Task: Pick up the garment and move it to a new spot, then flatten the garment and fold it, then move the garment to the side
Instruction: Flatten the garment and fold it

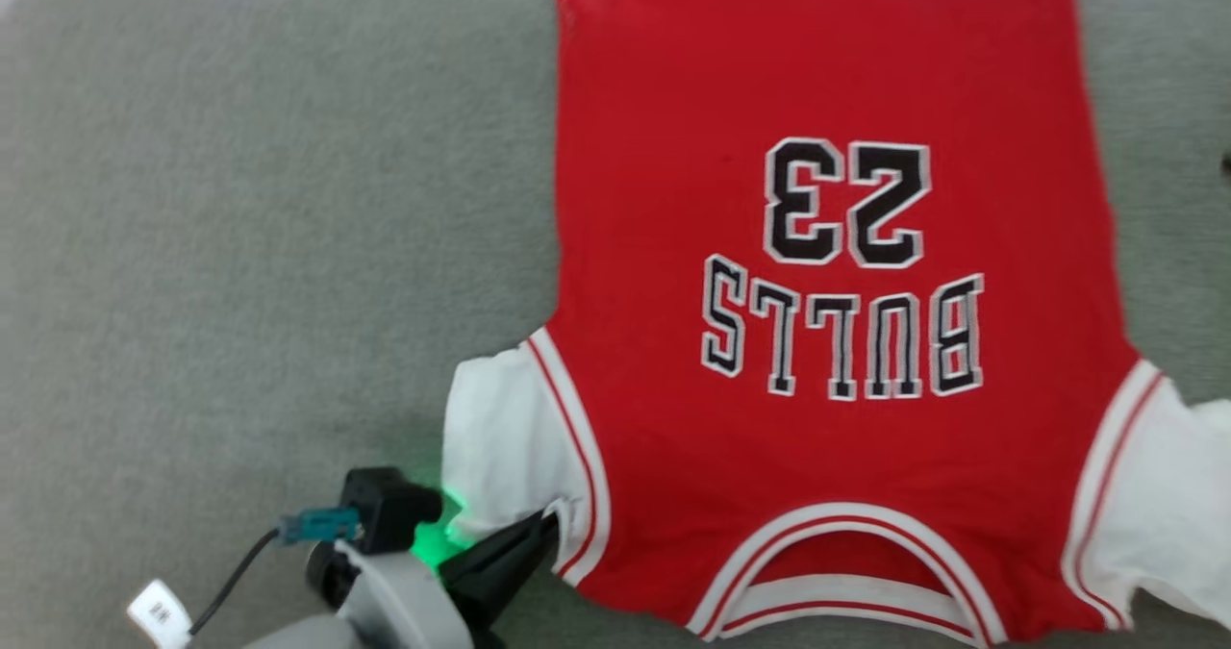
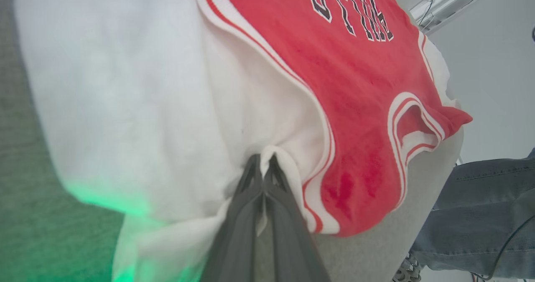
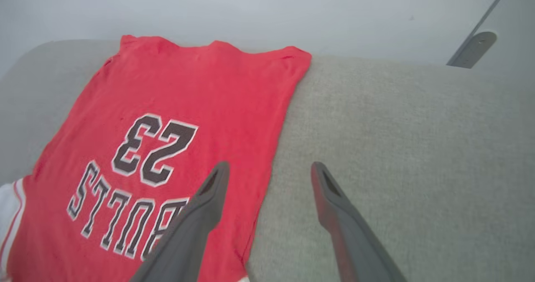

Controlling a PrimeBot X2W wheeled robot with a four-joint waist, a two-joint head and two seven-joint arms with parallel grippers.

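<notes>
Garment (image 1: pixel 817 72): flat on the padded surface (image 1: pixel 240 245), right of centre in the head view; hem at the far side, neck opening (image 1: pixel 837 553) nearest the robot.
Left sleeve (image 1: pixel 490 428): at the garment's near-left corner, its near edge pinched in the left gripper (image 1: pixel 543 524).
Right gripper (image 3: pixel 269 167): astride the garment's right side edge (one finger over cloth, the other over bare surface).
Person's leg (image 2: pixel 480 215): off the surface, past the edge nearest the neck opening.
</notes>
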